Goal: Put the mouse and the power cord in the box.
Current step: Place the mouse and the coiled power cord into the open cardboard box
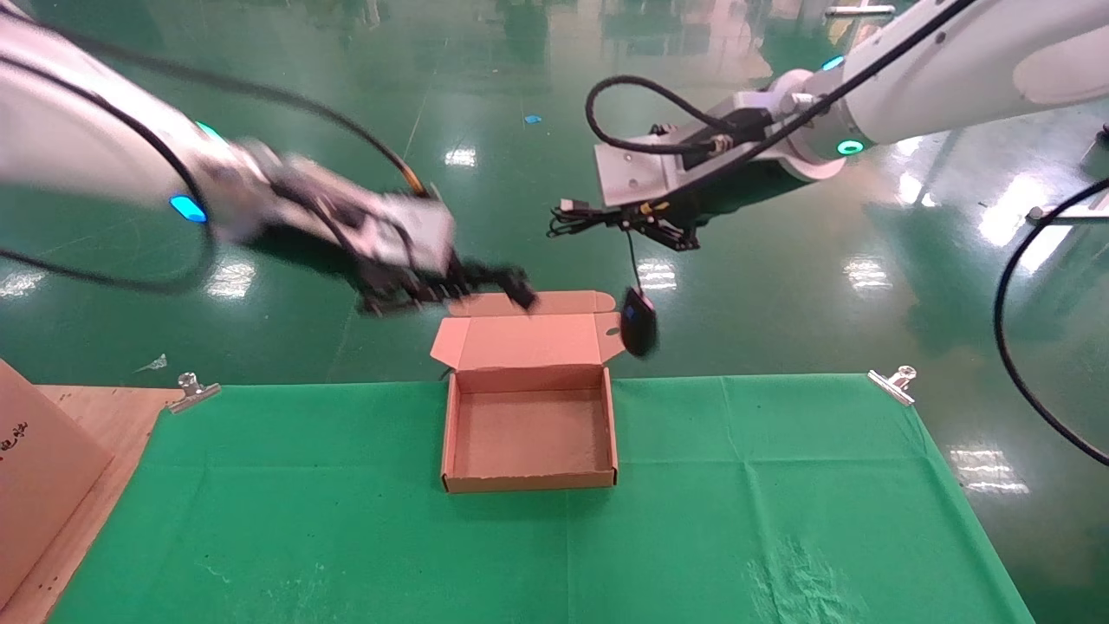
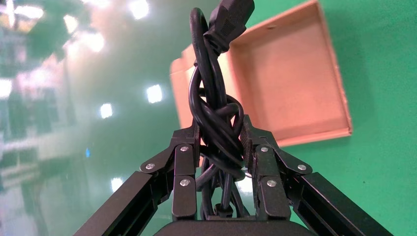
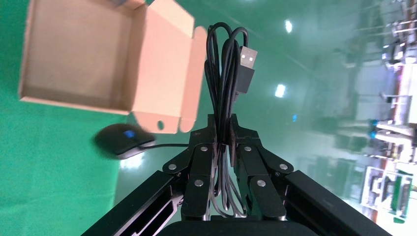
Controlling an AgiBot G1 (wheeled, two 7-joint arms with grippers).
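The open brown box (image 1: 528,472) sits on the green cloth, its lid (image 1: 528,342) standing up at the back. My left gripper (image 1: 472,282) hovers above and behind the lid, shut on the coiled power cord (image 2: 216,118), whose chunky plug (image 2: 228,19) points toward the box (image 2: 290,78). My right gripper (image 1: 645,227) is in the air behind the box's right side, shut on the mouse's thin bundled cable (image 3: 222,93). The black mouse (image 1: 638,322) dangles from that cable beside the lid's right flap, and it shows near the box (image 3: 78,54) as mouse (image 3: 120,140).
The green cloth (image 1: 780,503) is held by metal clips (image 1: 892,383) at its back corners. A brown carton (image 1: 39,477) stands at the table's left edge on bare wood. Beyond the table lies glossy green floor.
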